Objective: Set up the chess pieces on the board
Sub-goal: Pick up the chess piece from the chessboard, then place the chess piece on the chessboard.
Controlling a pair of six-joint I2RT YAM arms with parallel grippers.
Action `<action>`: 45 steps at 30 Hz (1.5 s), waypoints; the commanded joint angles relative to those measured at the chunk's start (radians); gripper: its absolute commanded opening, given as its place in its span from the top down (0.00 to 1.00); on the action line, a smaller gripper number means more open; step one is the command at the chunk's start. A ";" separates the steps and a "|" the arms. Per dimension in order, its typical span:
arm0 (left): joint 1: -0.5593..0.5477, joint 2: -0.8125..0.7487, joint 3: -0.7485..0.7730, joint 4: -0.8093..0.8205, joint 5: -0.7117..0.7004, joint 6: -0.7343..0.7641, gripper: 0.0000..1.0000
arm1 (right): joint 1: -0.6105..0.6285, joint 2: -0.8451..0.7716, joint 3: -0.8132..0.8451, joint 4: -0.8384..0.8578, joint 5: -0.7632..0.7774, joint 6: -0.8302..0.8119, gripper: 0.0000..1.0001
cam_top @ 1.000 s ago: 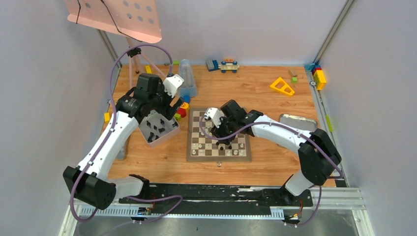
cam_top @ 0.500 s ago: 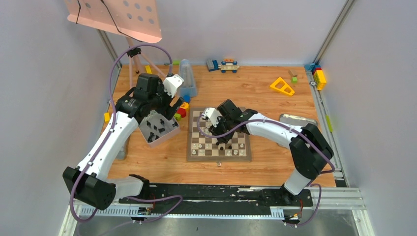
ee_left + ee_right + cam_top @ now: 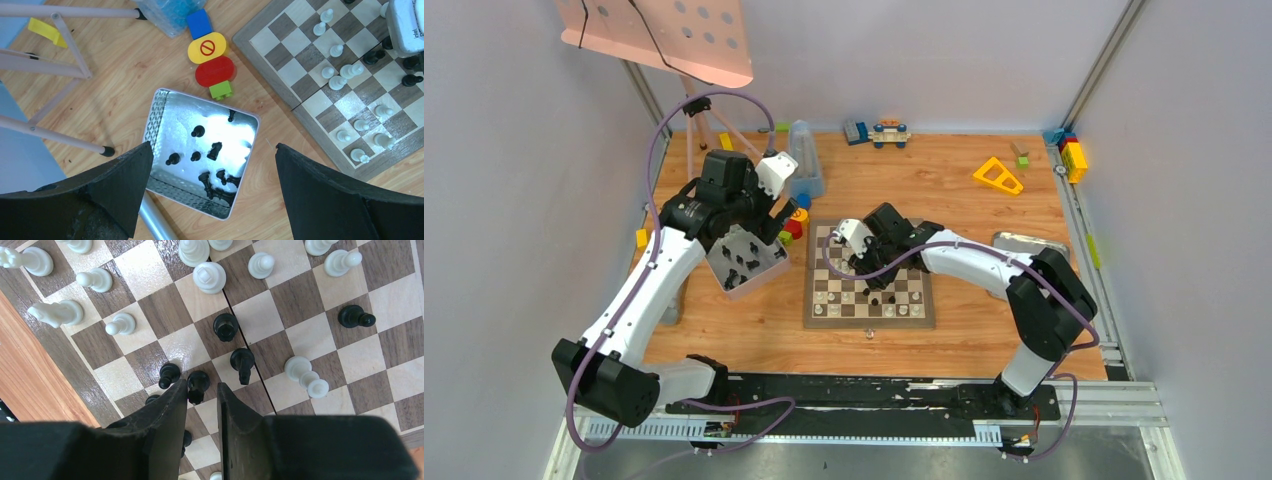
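Two arms stretch far: left gripper (image 3: 212,147) gapes above square silver tin (image 3: 159,107); right gripper (image 3: 201,386), fingers close-set, flanks small black pawn (image 3: 198,380) on checkered wooden board (image 3: 297,295), clamping uncertain.

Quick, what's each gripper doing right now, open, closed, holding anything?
Left gripper: open, empty.
Right gripper: jaws narrow around a black pawn; grip cannot be told.

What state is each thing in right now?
left pincer, wide open above the tin
right pincer, jaws narrow around a black pawn on the board; grip unclear
tin, open-topped, holding loose black pieces
board, lying flat, partly filled
white pieces, on the board, unevenly spaced
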 commanded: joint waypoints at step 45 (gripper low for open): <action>0.004 -0.010 0.011 0.029 0.013 0.005 0.00 | -0.394 0.189 0.295 -0.031 0.001 -0.014 0.96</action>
